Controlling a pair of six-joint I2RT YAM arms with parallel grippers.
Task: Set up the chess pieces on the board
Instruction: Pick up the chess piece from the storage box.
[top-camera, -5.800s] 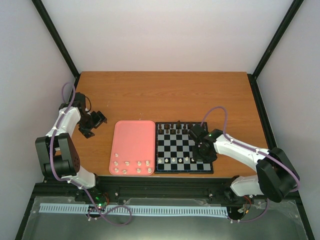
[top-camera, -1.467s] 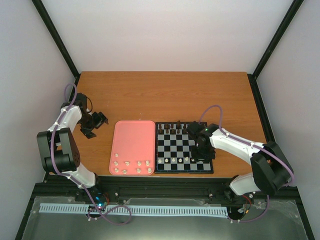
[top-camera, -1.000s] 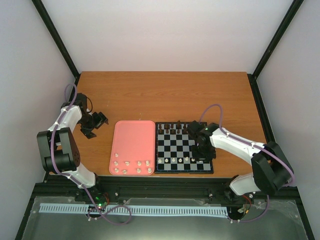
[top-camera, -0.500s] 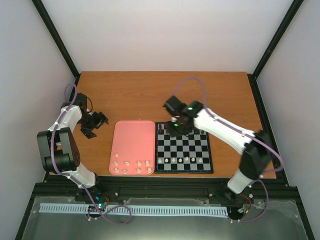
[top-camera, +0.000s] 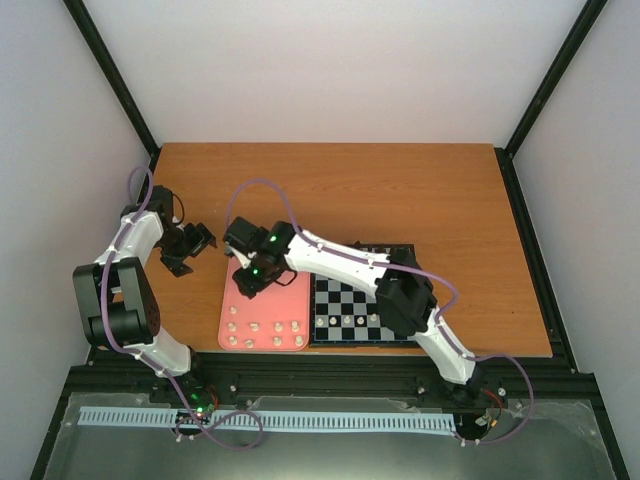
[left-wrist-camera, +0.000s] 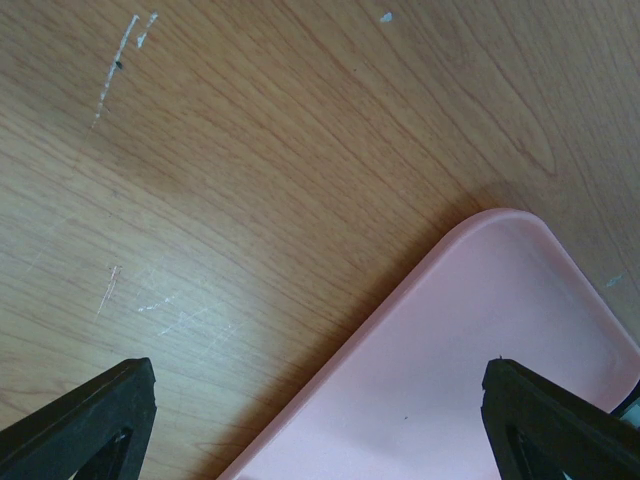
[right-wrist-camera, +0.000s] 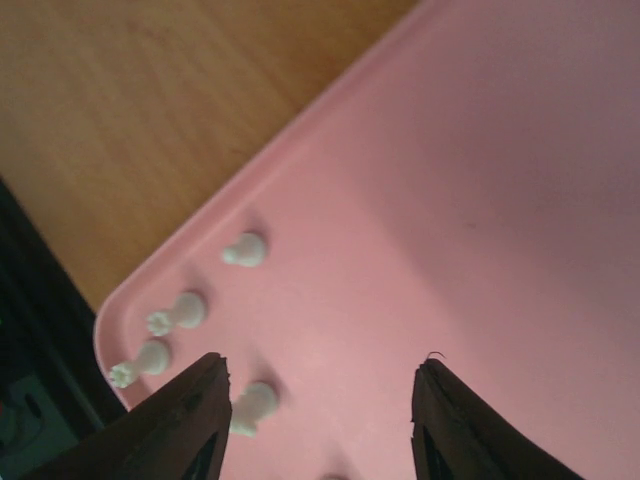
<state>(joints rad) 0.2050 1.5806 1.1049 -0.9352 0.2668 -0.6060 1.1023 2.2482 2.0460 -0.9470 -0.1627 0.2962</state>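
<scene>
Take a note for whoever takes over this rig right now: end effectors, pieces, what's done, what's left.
Left end effector: open, empty, beside the pink plastic tray's far left corner.
Right end effector: open, empty, above that tray.
Done: a few tiny cream-white chess pieces stand along the small black-and-white chessboard's near edge.
Left: about eight more wait at the tray's near end.

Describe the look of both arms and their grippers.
Both the left arm and the right arm have white links between bulky black joints. A thin purple cable loops along each. Green lights glow near the right gripper. Both it and the left gripper are black, with wedge-shaped fingers.
</scene>
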